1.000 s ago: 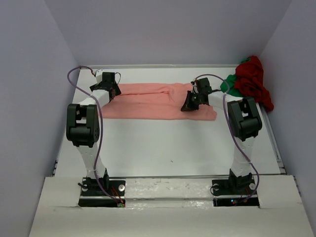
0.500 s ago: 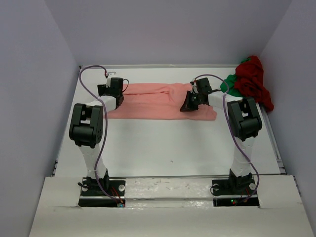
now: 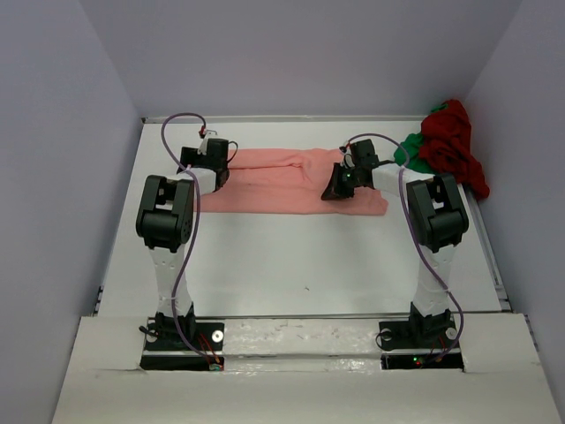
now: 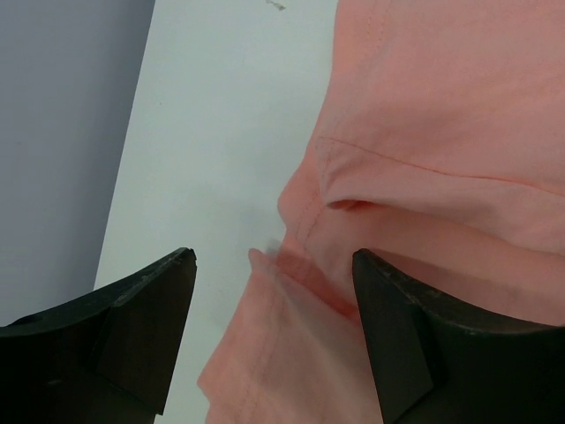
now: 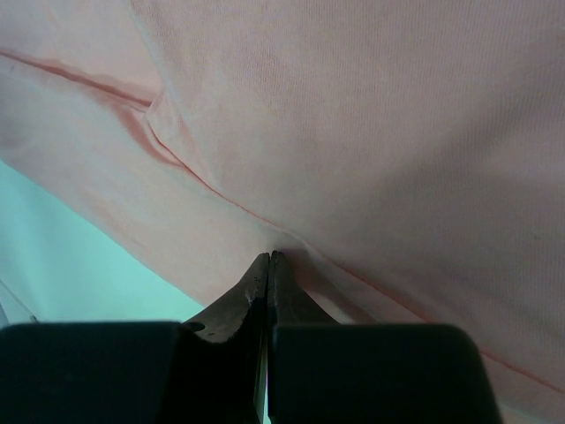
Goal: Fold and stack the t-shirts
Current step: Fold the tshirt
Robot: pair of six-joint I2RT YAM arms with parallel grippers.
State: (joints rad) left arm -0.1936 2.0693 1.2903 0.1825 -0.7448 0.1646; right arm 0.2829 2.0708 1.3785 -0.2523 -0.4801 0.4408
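On a white table [image 3: 291, 256] between pale walls [image 3: 79, 177], the pink shirt [image 3: 274, 181] lies spread toward the far edge, the right gripper [image 5: 268, 258] closed on a pinch of its cloth, the left gripper [image 4: 274, 261] poised, jaws apart, over its rumpled hem. Closing on one layer there could drag the fold crooked. Red shirt [image 3: 450, 141] and green shirt [image 3: 408, 152] sit heaped far right; no container shows.

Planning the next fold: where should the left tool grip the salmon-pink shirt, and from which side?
Its left edge, where the salmon-pink shirt puckers into a raised ridge under the open left tool. Probably straight down from above; elsewhere it lies flat.
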